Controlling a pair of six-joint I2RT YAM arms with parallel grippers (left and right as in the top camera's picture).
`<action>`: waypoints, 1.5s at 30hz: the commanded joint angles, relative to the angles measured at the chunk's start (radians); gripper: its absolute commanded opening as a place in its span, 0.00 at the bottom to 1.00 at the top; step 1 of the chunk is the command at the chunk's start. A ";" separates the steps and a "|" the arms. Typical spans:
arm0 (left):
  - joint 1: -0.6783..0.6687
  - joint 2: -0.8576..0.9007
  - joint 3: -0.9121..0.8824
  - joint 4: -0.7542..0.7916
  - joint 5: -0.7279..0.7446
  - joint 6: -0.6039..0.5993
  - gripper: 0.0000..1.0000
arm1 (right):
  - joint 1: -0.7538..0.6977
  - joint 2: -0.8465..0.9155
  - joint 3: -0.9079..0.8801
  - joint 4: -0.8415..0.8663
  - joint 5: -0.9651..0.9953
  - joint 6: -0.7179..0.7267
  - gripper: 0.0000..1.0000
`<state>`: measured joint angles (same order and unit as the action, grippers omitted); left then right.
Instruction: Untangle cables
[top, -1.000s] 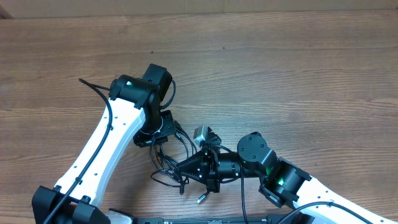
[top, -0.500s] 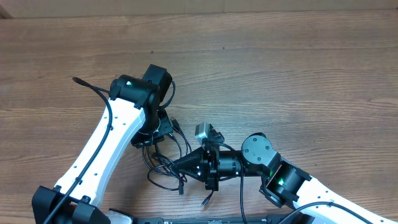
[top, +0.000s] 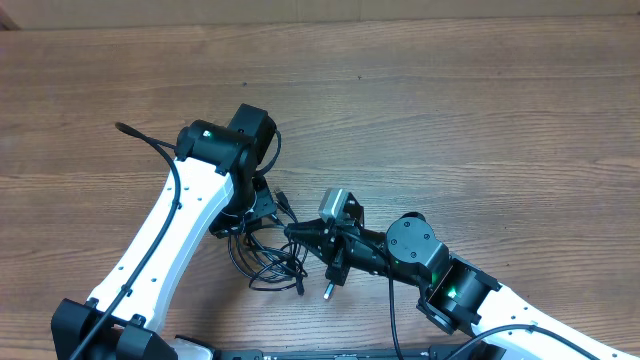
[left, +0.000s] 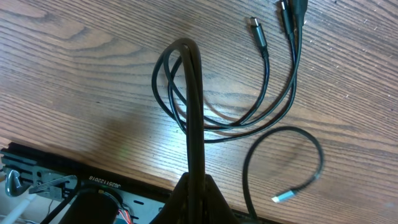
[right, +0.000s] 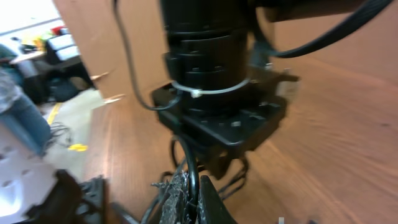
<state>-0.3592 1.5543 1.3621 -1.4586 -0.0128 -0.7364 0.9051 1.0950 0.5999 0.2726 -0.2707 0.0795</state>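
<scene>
Left jaws clamp the cables (looped over the table); right jaws pinch them too.

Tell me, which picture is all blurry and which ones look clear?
Right wrist view: smeared and blurry. The black arm up close is fuzzy, and the room at top left glares bright. Left wrist view: sharp, with the black cables and the grain of the table looking crisp. Overhead view: clear and evenly lit, with only soft shadows.

Legible markings: one item.
White serial-style print on black rail, left wrist view, inverted; apparently reads "J0225112018", digits uncertain.
</scene>
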 joint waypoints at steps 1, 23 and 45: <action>0.005 0.005 0.007 -0.003 -0.033 0.011 0.04 | 0.003 -0.029 0.010 0.010 0.139 -0.060 0.04; 0.005 0.005 0.007 0.066 -0.065 -0.012 0.04 | 0.003 -0.130 0.009 -0.426 0.017 0.266 0.04; 0.005 0.005 0.007 0.189 0.052 -0.138 0.04 | 0.003 -0.130 0.009 -0.538 -0.018 0.208 0.45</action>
<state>-0.3592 1.5543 1.3621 -1.2701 -0.0223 -0.9073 0.9051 0.9733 0.6003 -0.2825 -0.2668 0.5095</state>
